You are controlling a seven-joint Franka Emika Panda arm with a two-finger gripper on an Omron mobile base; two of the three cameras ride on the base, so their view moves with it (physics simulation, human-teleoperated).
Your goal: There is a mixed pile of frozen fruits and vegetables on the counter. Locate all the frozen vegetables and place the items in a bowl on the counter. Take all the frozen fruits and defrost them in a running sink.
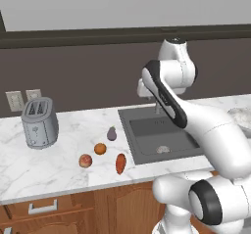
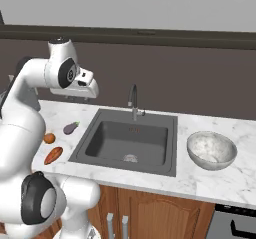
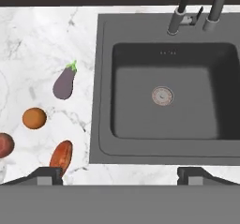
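tool [image 3: 120, 174] jaws spread wide, empty, above desk front edge | desk [image 1: 59, 152] white marble | sink [image 3: 168, 92] recessed in desk, dry | bowl [image 2: 211, 149] right of sink | toaster [image 1: 39, 123] far left | root [image 3: 61, 155], eggplant [image 3: 64, 82], apple [image 1: 85, 160], orange [image 3: 34, 118] lie apart left of sink

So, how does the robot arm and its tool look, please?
The arm is glossy white with rounded links and black bands at the joints. The tool has two small dark finger tips, blocky in shape. No cables are visible.
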